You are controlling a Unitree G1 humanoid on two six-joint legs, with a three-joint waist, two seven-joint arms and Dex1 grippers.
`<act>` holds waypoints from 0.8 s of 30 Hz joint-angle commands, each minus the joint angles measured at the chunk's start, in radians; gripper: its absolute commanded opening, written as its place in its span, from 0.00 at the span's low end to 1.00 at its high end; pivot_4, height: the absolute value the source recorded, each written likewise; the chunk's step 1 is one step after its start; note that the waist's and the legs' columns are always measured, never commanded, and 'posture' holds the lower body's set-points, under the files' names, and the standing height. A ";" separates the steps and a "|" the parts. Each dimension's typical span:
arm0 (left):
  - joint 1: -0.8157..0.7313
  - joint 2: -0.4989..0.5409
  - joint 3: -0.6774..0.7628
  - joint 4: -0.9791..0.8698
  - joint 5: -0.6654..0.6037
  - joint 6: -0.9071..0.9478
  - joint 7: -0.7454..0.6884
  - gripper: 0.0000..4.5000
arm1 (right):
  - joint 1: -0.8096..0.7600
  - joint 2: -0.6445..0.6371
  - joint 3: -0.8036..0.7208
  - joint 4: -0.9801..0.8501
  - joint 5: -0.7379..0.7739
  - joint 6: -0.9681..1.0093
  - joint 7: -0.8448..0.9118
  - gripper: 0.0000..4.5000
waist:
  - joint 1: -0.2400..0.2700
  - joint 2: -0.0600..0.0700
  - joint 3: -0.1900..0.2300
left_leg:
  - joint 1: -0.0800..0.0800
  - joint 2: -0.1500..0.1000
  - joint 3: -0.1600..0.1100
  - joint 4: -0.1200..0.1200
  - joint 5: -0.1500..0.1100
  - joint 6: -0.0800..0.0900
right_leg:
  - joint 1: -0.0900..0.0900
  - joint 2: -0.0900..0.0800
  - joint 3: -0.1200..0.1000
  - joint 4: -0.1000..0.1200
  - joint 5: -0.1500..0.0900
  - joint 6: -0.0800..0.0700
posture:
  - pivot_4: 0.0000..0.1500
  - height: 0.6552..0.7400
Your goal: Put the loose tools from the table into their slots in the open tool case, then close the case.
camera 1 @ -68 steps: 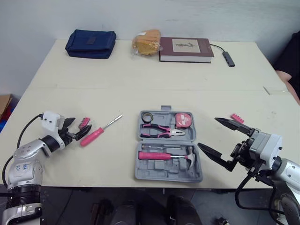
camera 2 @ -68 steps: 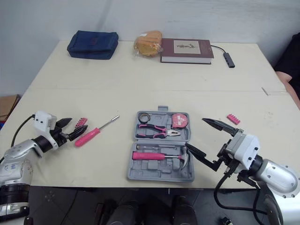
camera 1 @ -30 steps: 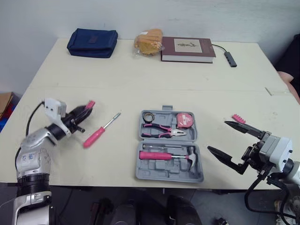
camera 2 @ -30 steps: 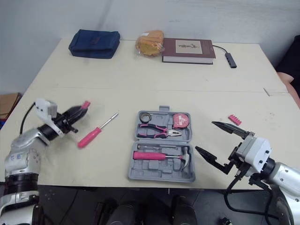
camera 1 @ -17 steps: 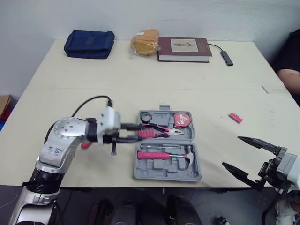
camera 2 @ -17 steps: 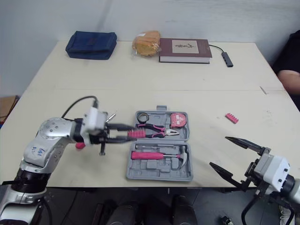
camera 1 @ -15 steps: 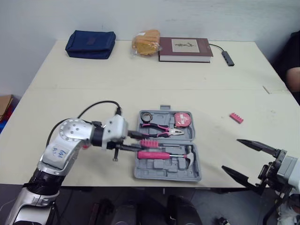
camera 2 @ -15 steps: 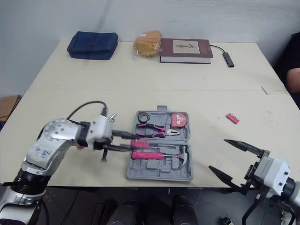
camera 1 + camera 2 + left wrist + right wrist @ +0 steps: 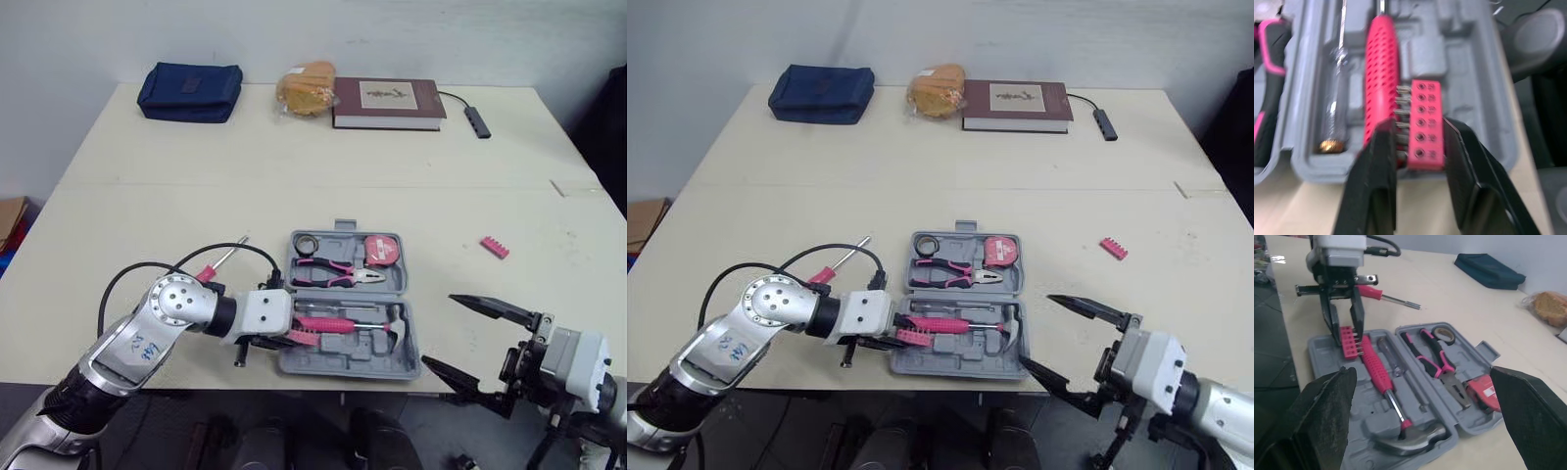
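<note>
Your left tool grips the pink bit holder over the near-left corner of the open tool case. Your right tool hangs spread wide at the front edge of the surface.

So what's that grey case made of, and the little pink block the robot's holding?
The grey case looks like matte moulded plastic, with shaped slots pressed into it. The pink block in the left end effector looks like smooth plastic with round holes. The bits sticking out of it are silvery, so they are probably metal.
</note>
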 commanded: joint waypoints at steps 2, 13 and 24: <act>0.039 0.002 -0.006 -0.045 0.022 0.041 0.028 0.15 | -0.023 -0.013 0.008 -0.048 0.016 0.032 -0.023 1.00 | -0.001 0.000 0.000 | 0.000 0.001 0.000 0.000 -0.001 -0.001 | 0.000 0.001 -0.001 0.001 -0.001 -0.002 | 1.00 1.00; 0.045 -0.026 -0.039 -0.030 0.041 0.075 0.056 0.15 | -0.014 -0.025 -0.056 -0.060 0.025 0.057 -0.026 1.00 | -0.001 0.000 0.000 | 0.003 0.002 0.001 0.000 -0.001 -0.001 | 0.000 0.002 -0.001 0.003 -0.002 -0.004 | 1.00 1.00; 0.067 -0.091 -0.026 -0.003 0.082 -0.024 0.142 0.26 | -0.023 -0.001 -0.131 -0.068 0.108 0.118 -0.099 1.00 | 0.014 0.003 -0.002 | 0.005 0.002 0.001 0.000 -0.001 -0.001 | 0.002 0.000 0.000 0.004 -0.002 -0.003 | 1.00 1.00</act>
